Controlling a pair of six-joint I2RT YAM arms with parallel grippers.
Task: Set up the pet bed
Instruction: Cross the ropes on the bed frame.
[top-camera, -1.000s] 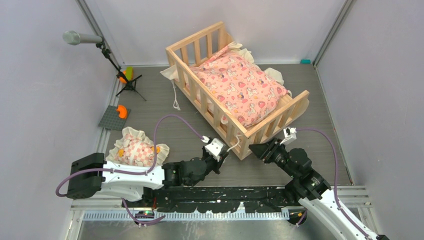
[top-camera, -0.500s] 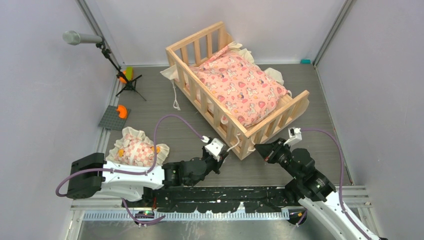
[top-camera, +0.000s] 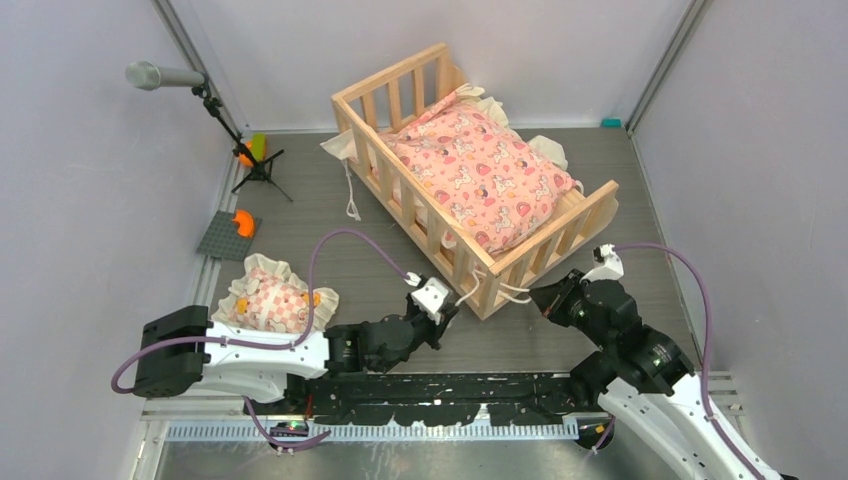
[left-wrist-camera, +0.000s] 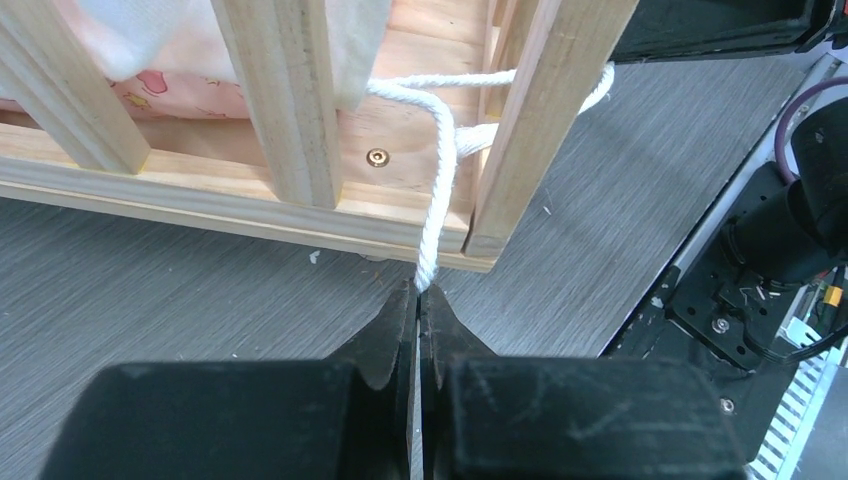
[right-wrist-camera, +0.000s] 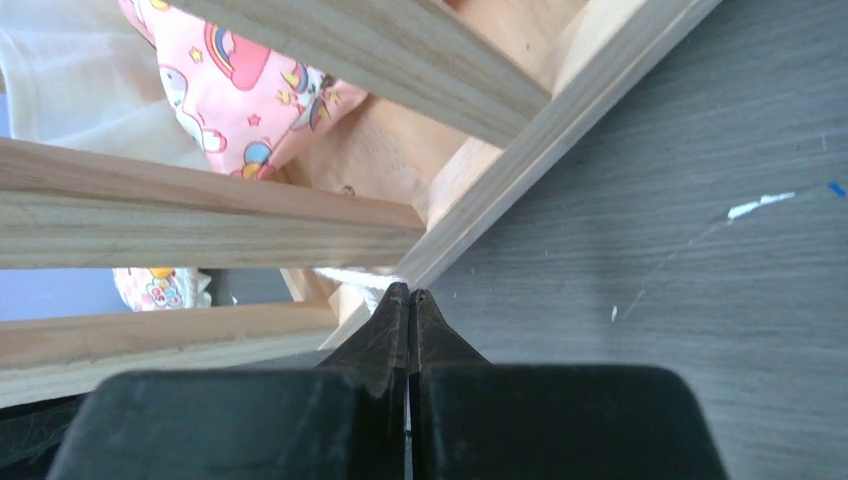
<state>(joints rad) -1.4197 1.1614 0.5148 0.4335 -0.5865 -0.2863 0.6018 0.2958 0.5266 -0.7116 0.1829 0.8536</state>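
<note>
The pet bed (top-camera: 555, 228) sits slantwise mid-table with the pink printed cushion (top-camera: 480, 170) inside it. At its near corner post, the left gripper (left-wrist-camera: 417, 300) has its jaws pressed together on the white cord (left-wrist-camera: 437, 200). The right gripper (right-wrist-camera: 410, 295) pinches the cord's other strand, jaws likewise closed.

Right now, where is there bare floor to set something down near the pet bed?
Bare floor lies between the pet bed and the right wall, and between its long rail, the microphone stand and the small pillow. The bed's near corner is crowded: the left gripper and right gripper pinch the white cord there.
</note>
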